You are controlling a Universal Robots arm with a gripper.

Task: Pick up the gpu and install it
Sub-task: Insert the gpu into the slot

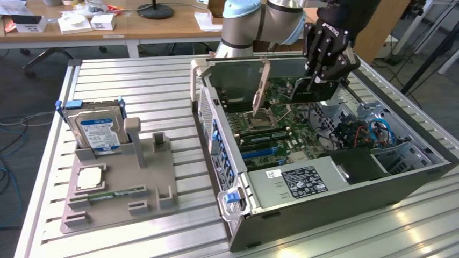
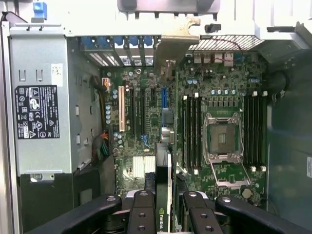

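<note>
At the exterior view's left, a grey holder (image 1: 118, 177) lies on the slatted table (image 1: 129, 75). It keeps a hard drive (image 1: 97, 131) standing on edge, and a memory stick (image 1: 107, 194) rests in a groove near its front. The parts seem to be placed this way so they can be gripped from above.

In the middle lies the open computer case (image 1: 344, 188), on its side so the motherboard (image 1: 265, 134) faces up and can be reached straight down. Its power supply (image 1: 301, 180) sits at the near end.

Further toward the exterior view's right, the hand (image 1: 321, 75) hangs over the case, pinching the gpu (image 1: 315, 90) by its upper edge. The card hangs on edge, its pale metal strip pointing toward the case's rear wall.

In the wrist view the fingers (image 2: 141, 214) press on both faces of the card (image 2: 163, 161). It is seen blade-on and runs parallel to the long expansion slots (image 2: 146, 112). Holding it vertical likely lets its bottom connector meet a slot squarely. Whether that edge already touches a slot I cannot tell; the work looks to be at the alignment stage.
</note>
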